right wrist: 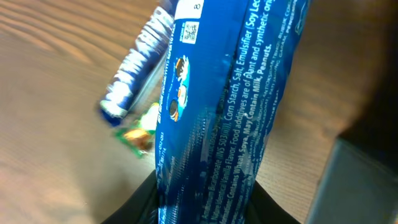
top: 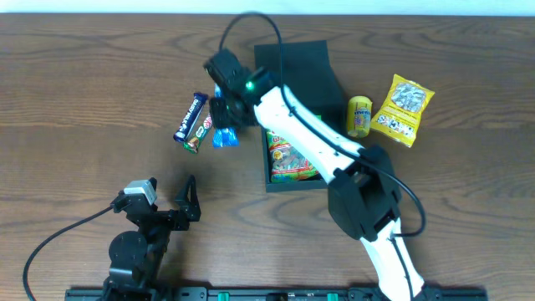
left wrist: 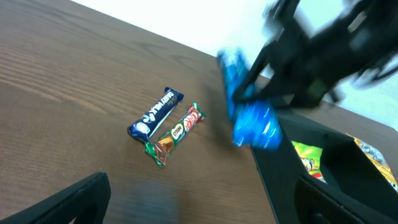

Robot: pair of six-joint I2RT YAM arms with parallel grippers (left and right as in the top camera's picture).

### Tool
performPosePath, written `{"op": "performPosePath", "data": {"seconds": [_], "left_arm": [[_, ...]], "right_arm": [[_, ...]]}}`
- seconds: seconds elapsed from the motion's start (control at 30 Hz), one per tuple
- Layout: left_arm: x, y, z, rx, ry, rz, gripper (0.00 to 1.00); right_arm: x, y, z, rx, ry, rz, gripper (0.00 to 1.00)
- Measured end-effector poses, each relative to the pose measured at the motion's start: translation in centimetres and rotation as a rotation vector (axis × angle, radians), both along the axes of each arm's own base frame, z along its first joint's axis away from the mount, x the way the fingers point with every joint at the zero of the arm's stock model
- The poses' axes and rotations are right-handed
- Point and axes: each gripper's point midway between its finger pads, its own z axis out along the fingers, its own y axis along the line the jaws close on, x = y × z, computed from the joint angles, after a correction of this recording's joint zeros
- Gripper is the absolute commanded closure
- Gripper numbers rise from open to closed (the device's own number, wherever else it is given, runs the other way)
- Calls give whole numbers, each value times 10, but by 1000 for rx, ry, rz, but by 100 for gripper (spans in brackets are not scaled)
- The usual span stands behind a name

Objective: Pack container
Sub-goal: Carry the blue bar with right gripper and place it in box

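Observation:
The dark teal-green container (top: 284,182) sits open at mid-table, its flap lid (top: 297,63) lying back, with a colourful snack packet (top: 292,159) inside. My right gripper (top: 224,117) is shut on a bright blue snack packet (top: 224,138), held above the table just left of the container. The packet fills the right wrist view (right wrist: 230,112) and shows in the left wrist view (left wrist: 252,118). A dark blue bar (top: 190,116) and a green bar (top: 198,134) lie left of it. My left gripper (top: 171,209) is open and empty near the front edge.
A yellow can (top: 359,115) and a yellow snack bag (top: 404,109) lie right of the container. The right arm (top: 309,138) stretches across the container. The container's corner (left wrist: 311,186) is well to the right of my left fingers.

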Motion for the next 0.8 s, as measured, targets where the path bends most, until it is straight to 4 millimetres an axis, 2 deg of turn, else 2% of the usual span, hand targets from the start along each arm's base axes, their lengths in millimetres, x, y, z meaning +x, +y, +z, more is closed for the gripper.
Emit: {"op": "performPosePath", "data": {"seconds": [0.1,0.2,0.3,0.43,0.53,0.63,0.8], "left_arm": [[0,0,0,0,0,0,5],[0,0,0,0,0,0,5],[0,0,0,0,0,0,5],[0,0,0,0,0,0,5],[0,0,0,0,0,0,5],[0,0,0,0,0,0,5],[0,0,0,1,0,1,5]], "right_arm": [[-2,-15,39,-43,-25,18,88],[-4,-48,57,-113,-12,-1,94],[0,-102,59,-197,54,-68,98],[6,-178,53,-291,171,-177,98],[5,-214,51,-334,223,-211,99],[-4,-233,51,-367,277,-203,98],[-7,-239,50,-366,272,-186,98]]}}
